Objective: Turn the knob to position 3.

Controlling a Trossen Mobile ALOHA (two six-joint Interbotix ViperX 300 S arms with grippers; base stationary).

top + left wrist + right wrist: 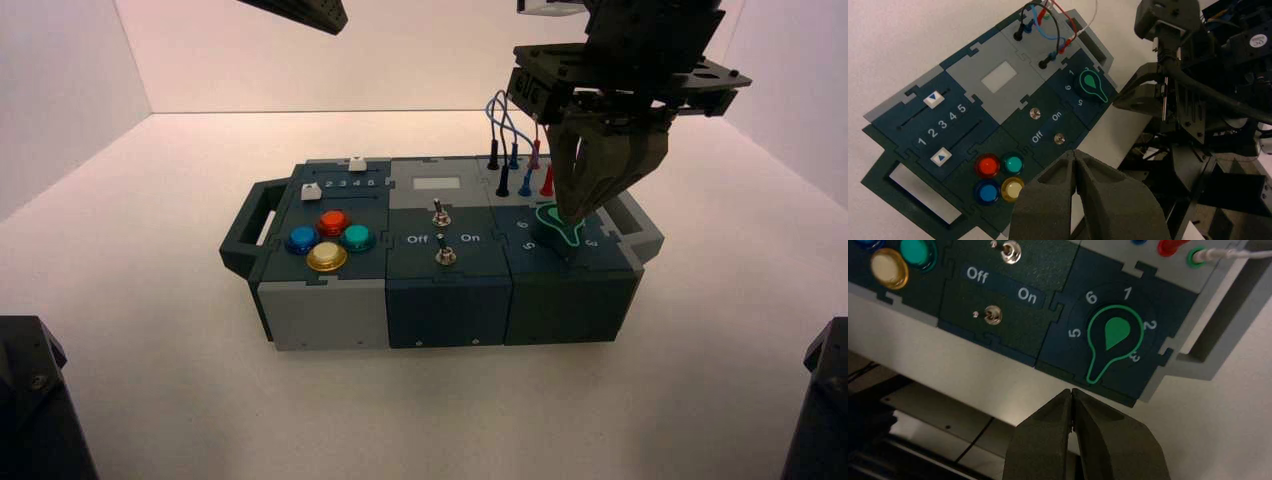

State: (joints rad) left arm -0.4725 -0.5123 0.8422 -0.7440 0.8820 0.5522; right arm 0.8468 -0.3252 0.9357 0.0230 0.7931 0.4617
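The knob [1115,337] is a dark green teardrop with a bright green outline, on the dark teal panel at the box's right end. Its pointed end lies between the printed 5 [1074,333] and position 3 [1134,357]. In the high view my right gripper [570,213] hangs straight over the knob [556,222], close to it. The right wrist view shows this gripper [1071,390] shut with nothing held, its tips off the knob's pointed end. My left gripper [1075,152] is shut and empty, held high over the box's left side; its arm [300,12] shows at the top.
Red, teal, blue and yellow push-buttons [326,240] sit on the box's left part, two sliders [933,98] behind them. Two metal toggle switches [441,213] flank the Off/On lettering in the middle. Plugged wires [512,140] rise behind the knob. Handles [244,232] stick out at both ends.
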